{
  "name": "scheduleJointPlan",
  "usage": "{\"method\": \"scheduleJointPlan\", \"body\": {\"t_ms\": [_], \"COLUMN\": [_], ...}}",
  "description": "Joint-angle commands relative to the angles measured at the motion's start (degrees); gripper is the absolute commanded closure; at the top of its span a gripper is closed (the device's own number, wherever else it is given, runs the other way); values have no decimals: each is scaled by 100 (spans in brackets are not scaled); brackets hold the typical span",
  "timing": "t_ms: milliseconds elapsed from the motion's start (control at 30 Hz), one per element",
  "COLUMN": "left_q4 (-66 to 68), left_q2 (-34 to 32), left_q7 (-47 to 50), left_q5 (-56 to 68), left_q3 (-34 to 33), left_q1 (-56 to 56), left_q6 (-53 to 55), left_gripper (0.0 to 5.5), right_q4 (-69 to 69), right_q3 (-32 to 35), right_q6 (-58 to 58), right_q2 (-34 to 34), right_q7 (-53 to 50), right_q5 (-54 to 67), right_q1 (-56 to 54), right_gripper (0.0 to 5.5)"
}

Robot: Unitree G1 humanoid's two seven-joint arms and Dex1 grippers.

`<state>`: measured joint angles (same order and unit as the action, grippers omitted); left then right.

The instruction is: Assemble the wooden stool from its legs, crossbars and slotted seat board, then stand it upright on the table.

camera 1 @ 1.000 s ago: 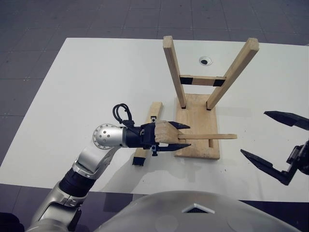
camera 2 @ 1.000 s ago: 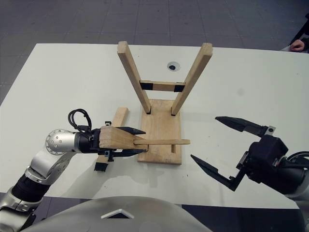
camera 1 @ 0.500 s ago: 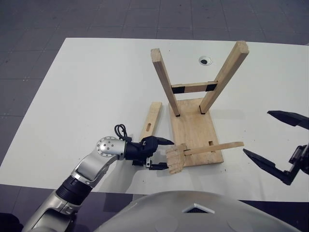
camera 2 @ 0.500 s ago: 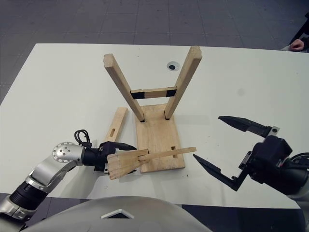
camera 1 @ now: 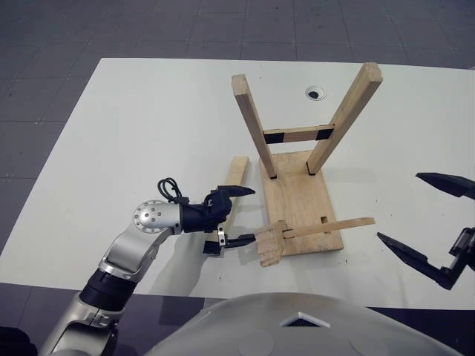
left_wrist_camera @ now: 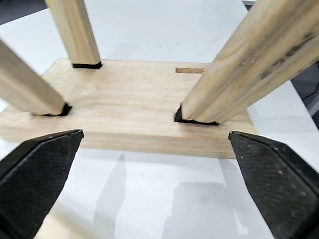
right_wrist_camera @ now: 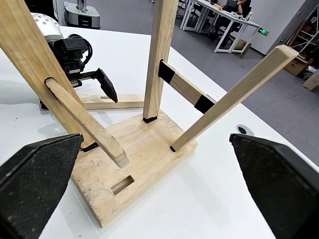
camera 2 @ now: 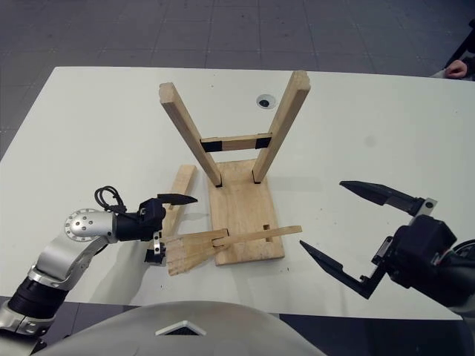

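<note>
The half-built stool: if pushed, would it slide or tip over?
Probably slide: its seat board lies flat on the table. The far legs, tied by a crossbar, look rigid. The near leg leans, so it may sit loosely and wobble.

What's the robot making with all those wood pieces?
It is building a stool upside down on the white table. The seat board lies flat, with two legs and a crossbar standing at its far end. A third leg leans in a near corner slot. A fourth leg lies loose beside the board. The left gripper is open next to the third leg, not gripping it. The right gripper hangs open off to the right.
</note>
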<state>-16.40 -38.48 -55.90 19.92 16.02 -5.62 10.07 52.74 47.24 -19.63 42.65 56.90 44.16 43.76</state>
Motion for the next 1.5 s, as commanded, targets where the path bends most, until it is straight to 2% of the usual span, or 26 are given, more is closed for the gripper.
{"method": "scheduleJointPlan", "body": {"t_ms": [33,133,233,400,567,733,1033,1167,1500], "left_q4": [-474,-927,-1692,-2783,-3155,-3285,-2853,-2637,-2238], "left_q2": [-172,2,460,1621,2640,2731,2296,2379,2471], "left_q7": [517,1341,2430,4304,5374,5610,5518,5510,5452], "left_q5": [-6,-32,253,486,552,363,-53,-100,-118], "left_q3": [-663,-1103,-1425,-1606,-1675,-1569,-1081,-1176,-1388], "left_q1": [-216,-379,-567,-841,-1125,-1103,-1470,-1552,-1543], "left_q6": [400,1096,2301,4279,5860,6217,6180,6223,6257], "left_gripper": [5,5,5,5,5,5,5,5,191], "right_q4": [0,-39,-76,-92,-158,-94,-84,-60,-82], "right_q3": [136,209,294,285,238,240,286,288,348], "right_q6": [47,-8,-88,-185,-275,-291,-427,-486,-612], "right_q2": [-35,-7,-7,-25,6,3,97,129,186], "right_q7": [8,-149,-351,-642,-832,-879,-1108,-1185,-1410], "right_q5": [25,133,298,410,422,479,676,732,898], "right_q1": [19,-100,-192,-251,-318,-308,-438,-484,-656], "right_gripper": [0,0,0,0,0,0,0,0,0]}}
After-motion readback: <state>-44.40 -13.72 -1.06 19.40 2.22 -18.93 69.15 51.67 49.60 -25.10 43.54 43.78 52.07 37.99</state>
